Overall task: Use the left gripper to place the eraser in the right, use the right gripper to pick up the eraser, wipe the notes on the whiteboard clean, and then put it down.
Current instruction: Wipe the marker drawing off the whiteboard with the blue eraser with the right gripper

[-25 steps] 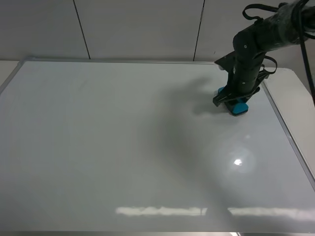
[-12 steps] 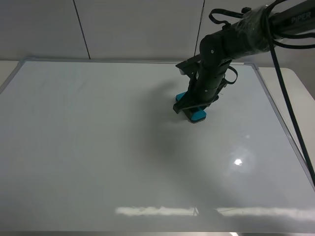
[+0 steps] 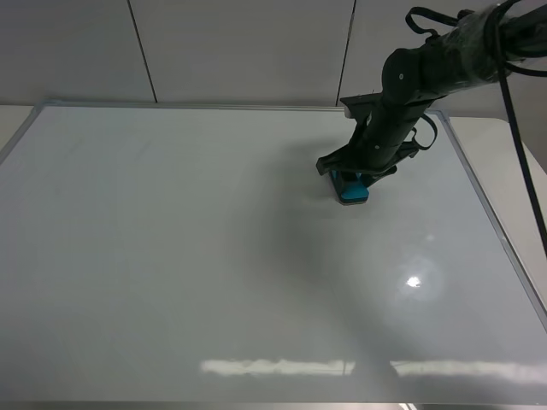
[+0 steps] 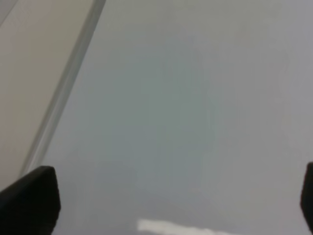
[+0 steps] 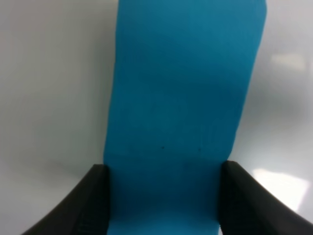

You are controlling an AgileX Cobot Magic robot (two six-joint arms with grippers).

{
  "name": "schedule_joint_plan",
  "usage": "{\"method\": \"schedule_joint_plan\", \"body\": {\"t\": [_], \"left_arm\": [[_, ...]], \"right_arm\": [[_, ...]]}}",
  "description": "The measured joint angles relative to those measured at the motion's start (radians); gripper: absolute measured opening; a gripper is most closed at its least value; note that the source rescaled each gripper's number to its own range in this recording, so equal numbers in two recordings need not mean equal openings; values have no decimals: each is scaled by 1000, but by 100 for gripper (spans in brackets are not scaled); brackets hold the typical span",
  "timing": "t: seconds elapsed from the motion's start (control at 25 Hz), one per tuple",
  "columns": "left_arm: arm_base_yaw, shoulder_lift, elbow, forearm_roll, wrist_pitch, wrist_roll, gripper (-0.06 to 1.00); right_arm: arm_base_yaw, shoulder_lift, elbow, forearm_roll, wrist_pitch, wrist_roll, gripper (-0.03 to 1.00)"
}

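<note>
Right claw (image 3: 352,184) is clamped on the eraser (image 3: 351,187), upper right of the whiteboard (image 3: 171,256). Keep the felt flat, press evenly; no notes visible. Left claw (image 4: 166,196) gapes wide, holding nothing.

Lab-like test setup: whiteboard (image 3: 214,256) flat on table, plain panelled wall (image 3: 239,47) behind.

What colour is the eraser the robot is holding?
Teal-blue. The eraser shows best in the right wrist view, clamped in the right pincer.
</note>
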Motion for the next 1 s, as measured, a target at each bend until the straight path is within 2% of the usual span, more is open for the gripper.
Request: {"method": "schedule_joint_plan", "body": {"t": [0.36,0.48,0.64,0.8,1.0], "left_arm": [[0,0,0,0,0,0,100],[0,0,0,0,0,0,100],[0,0,0,0,0,0,100],[0,0,0,0,0,0,100],[0,0,0,0,0,0,100]], "right_arm": [[-190,1,-3,-6,-14,23,3],[-219,1,-5,-32,-6,39,3],[-200,1,-5,-70,-9,50,3],[-145,1,-5,-129,-37,50,3],[-71,12,-3,-70,-142,50,3]]}}
